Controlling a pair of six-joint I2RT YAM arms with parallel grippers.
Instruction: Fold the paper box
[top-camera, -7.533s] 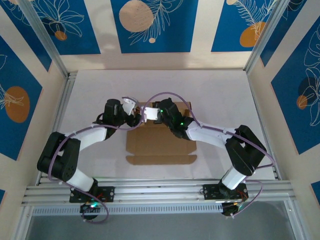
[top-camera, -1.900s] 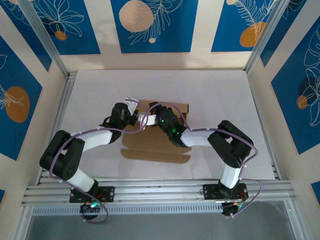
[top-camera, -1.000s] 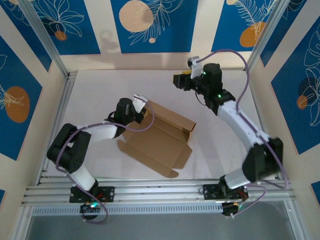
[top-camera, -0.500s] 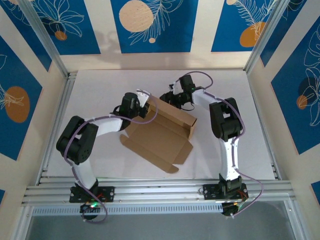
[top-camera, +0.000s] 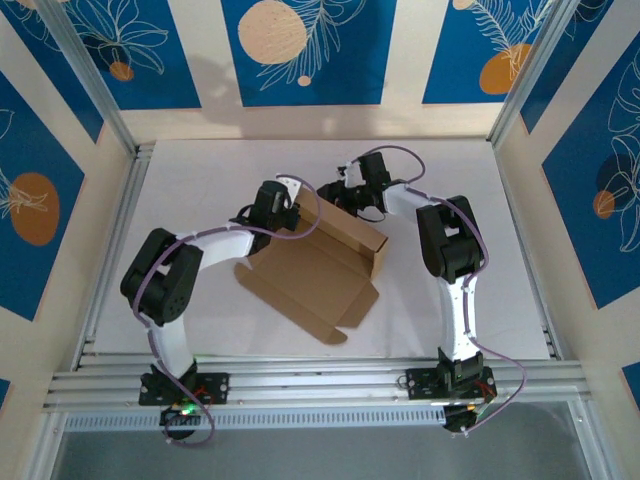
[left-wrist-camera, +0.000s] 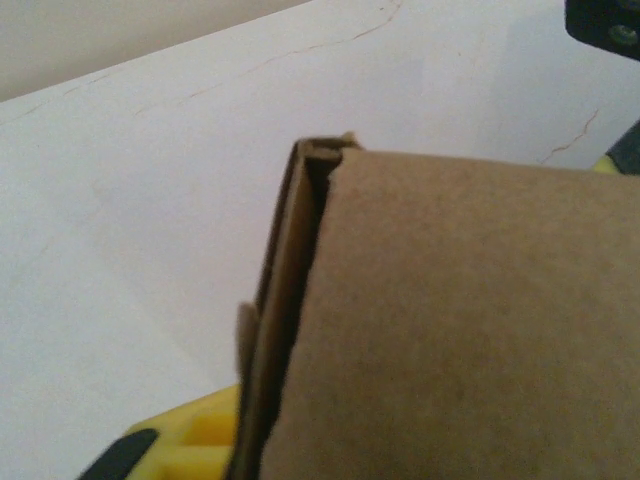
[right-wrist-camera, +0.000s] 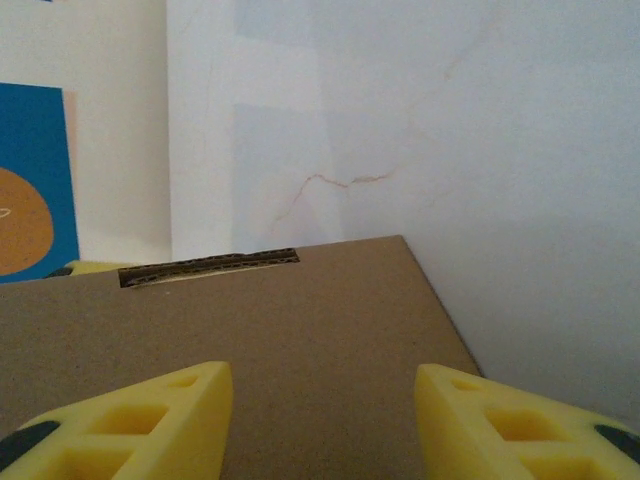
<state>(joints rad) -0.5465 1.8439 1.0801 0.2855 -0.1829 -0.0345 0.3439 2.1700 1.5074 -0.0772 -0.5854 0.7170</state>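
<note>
**Raised far wall wants a square fold along its crease**

The paper box (top-camera: 310, 285) lies skewed at the middle of the worktop (top-camera: 480, 210), its far wall folded up and its near flaps flat. The left gripper (top-camera: 290, 208) sits at that wall's left end. One yellow finger (left-wrist-camera: 190, 445) shows beside the doubled cardboard edge and the other is hidden, so I cannot tell whether its jaws pinch. The right gripper (top-camera: 343, 196) hangs at the wall's far side, jaws open over the brown face, holding nothing.

By my judgement, one side should pin the wall while the other rolls it over along the crease, pressing evenly. The wrists crowd together there, and a purple cable (top-camera: 388, 151) arcs nearby, so either could snag.
</note>
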